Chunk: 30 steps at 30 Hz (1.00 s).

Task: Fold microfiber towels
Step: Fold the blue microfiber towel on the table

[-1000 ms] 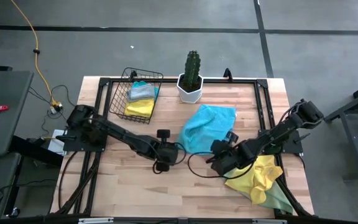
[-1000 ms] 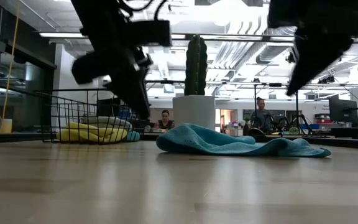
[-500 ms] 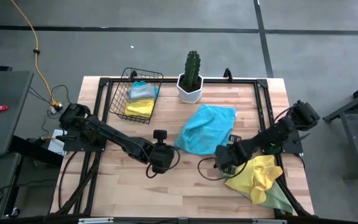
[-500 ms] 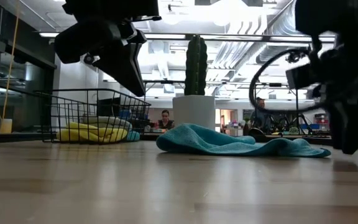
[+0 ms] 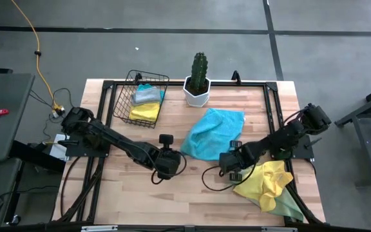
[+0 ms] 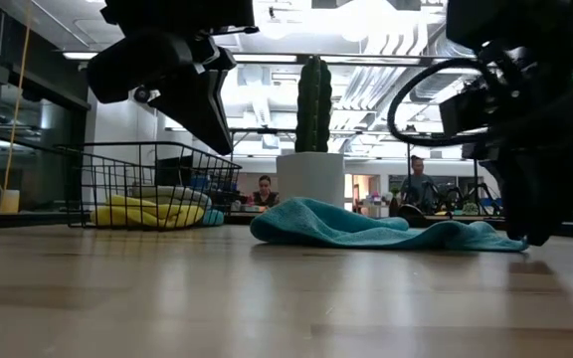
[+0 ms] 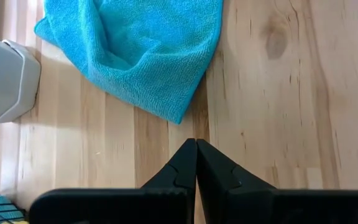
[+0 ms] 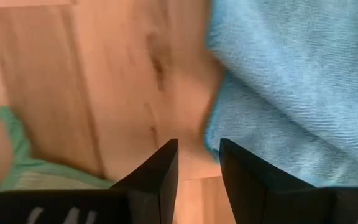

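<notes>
Your left gripper [image 5: 165, 169] sits closed and empty over bare counter [image 5: 134, 193] at the frame's lower centre, just left of the turquoise towel [image 5: 212, 131] lying rumpled mid-frame. Your right gripper [image 5: 227, 161] hovers by that towel's lower right edge, fingers [image 8: 158, 171] slightly parted, holding nothing. A yellow towel [image 5: 268, 182] lies crumpled at the lower right; more folded towels [image 5: 145, 103] fill the basket [image 5: 122, 102] at the upper left.

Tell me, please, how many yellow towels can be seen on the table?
2. One yellow towel lies folded in the wire basket at the back left. The other yellow towel lies crumpled at the front right on a pale green cloth. More may be hidden underneath.
</notes>
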Each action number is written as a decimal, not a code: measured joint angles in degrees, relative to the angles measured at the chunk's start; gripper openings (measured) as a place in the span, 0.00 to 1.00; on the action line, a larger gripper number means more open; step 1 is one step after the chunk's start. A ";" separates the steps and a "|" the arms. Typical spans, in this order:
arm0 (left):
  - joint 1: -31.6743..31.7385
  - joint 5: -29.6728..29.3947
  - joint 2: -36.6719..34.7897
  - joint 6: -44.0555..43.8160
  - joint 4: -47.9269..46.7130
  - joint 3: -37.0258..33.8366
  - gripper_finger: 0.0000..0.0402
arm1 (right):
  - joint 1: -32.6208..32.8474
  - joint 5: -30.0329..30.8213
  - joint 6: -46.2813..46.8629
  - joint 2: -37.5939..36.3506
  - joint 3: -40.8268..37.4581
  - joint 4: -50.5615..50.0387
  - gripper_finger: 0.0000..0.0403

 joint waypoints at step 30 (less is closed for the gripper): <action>0.00 4.66 0.02 -2.07 -0.46 0.00 0.01 | -2.59 -2.68 -2.56 1.85 0.06 -0.85 0.03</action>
